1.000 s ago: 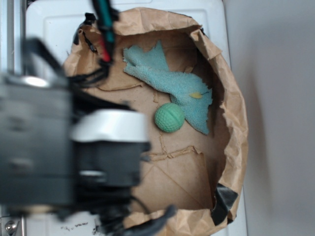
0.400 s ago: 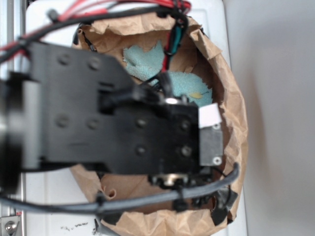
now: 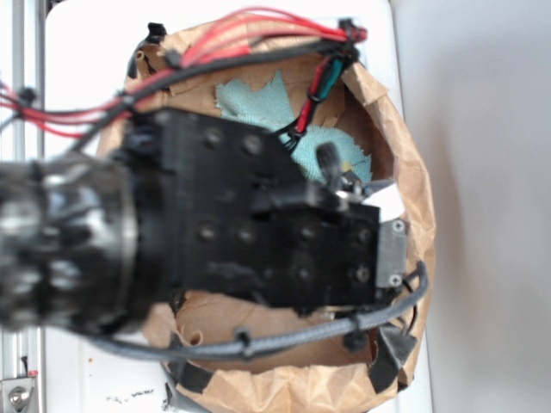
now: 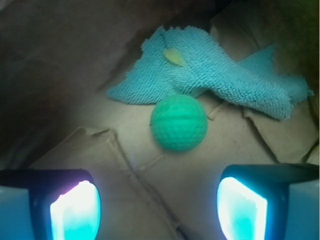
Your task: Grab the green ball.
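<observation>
Wrist view gives us the clearest read: the green ball (image 4: pixel 179 122) sits on the creased brown cardboard floor (image 4: pixel 125 160) of the paper bag (image 3: pixel 413 206), ahead of the tool (image 4: pixel 159 207) and roughly centred between its two fingers, whose lit pads (image 4: pixel 75 210) show at the bottom corners of the frame. We see the tool spread wide with nothing between its fingers; the gap is clearly broader than the ball, which we judge is why it is held that way, so the fingers can pass down either side before closing. The ball rests just in front of the frayed teal cloth (image 4: pixel 220 75), touching or nearly touching its near edge; we cannot tell which. A small yellowish scrap (image 4: pixel 172 56) lies on the cloth behind the ball. In the exterior view the black arm and wrist housing (image 3: pixel 258 232) with its red and black cables (image 3: pixel 250 34) hang over the bag's open mouth and hide the ball completely, so only part of the cloth and the crumpled bag wall show around them, with the white desk (image 3: pixel 86 52) beyond. We judge the approach stage is in hand: the tool is lined up over the ball but not yet down around it. Our concern for the next move is the cloth, since a finger coming down on the far side could catch its fringe, and the round ball could roll on the uneven cardboard folds if nudged off-centre.
</observation>
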You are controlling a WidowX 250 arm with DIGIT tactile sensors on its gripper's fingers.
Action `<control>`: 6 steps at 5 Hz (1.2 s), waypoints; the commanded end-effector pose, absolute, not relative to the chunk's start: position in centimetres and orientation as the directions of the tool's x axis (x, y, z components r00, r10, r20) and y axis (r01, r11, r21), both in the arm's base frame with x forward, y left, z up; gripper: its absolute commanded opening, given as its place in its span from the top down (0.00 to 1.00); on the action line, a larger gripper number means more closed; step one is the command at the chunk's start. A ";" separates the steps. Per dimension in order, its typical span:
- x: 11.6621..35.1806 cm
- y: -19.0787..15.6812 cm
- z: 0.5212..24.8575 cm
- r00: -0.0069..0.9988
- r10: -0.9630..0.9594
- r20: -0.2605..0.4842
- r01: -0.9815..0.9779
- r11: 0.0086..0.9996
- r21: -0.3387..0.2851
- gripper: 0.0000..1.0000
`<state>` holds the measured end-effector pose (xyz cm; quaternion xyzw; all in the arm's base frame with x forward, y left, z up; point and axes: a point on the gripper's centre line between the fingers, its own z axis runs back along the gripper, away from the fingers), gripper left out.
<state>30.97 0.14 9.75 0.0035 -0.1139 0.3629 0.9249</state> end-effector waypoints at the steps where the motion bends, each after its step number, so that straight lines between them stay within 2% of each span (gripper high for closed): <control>1: 33.3 2.2 9.4 0.638 0.698 0.327 -0.723 0.688 -0.058 0.00; 3: 34.3 2.4 7.4 0.629 0.684 0.368 -0.736 0.677 -0.001 0.00; 4: 34.3 2.5 6.7 0.657 0.663 0.358 -0.722 0.691 0.045 0.00; 5: 32.5 2.5 6.6 0.683 0.643 0.348 -0.701 0.711 0.063 0.00; 6: 32.3 2.4 6.5 0.688 0.630 0.359 -0.692 0.719 0.064 1.00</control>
